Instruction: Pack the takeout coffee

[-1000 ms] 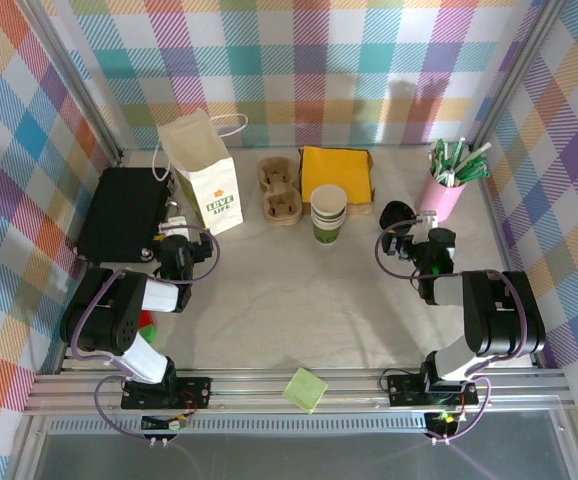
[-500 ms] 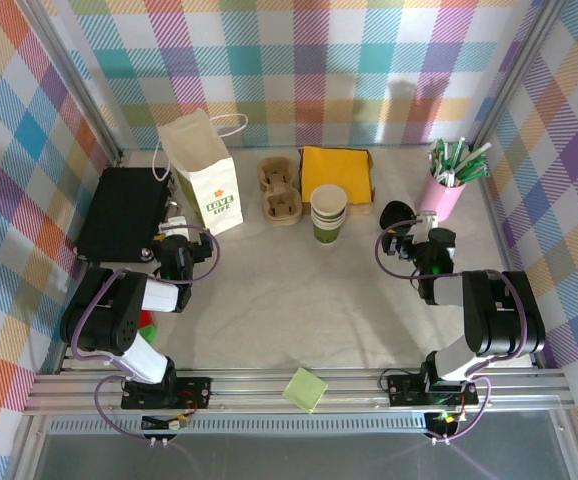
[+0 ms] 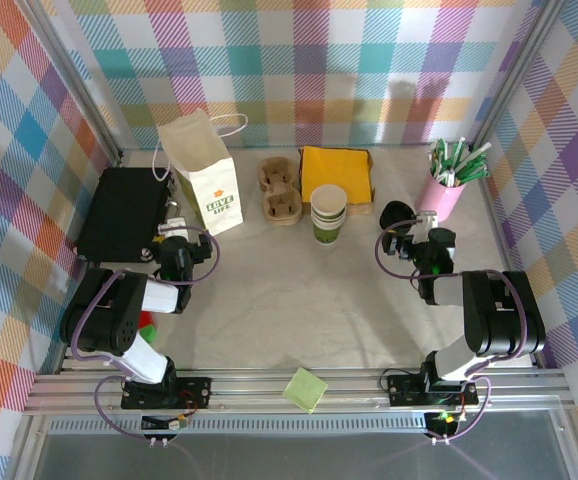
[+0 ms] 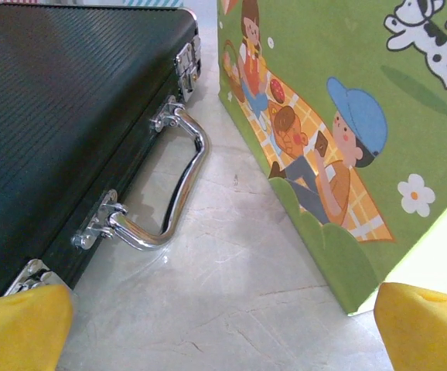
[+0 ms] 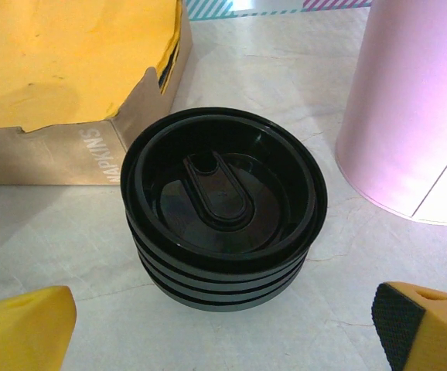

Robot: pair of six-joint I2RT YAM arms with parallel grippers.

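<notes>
At the middle of the surface, in the top view, the takeout coffee cup is standing as the uppermost of a stack of paper cups. It is upright with its mouth facing up and its long axis vertical. That this top cup is the one to be packed is a judgement. The stack is sitting just in front of the napkin box and just right of the cardboard cup carriers.

The right gripper is lying to the right of the stack, roughly level with it, and is the nearer of the two, so the cup is lying to its left. In the right wrist view the right gripper is standing open and empty, with its pads at the two lower corners. It is facing a stack of black lids beside the pink cup, not the paper cups.

The left gripper is sitting farther off, to the left. The paper bag is standing upright near it, on the side toward the cups. In the left wrist view the left gripper is likewise open and empty. It is looking into the gap between the black case and the bag's printed side.

Judgement: the right arm is better placed for the cup, needing to swing left past the lids. The bag is lying nearer the left arm.
</notes>
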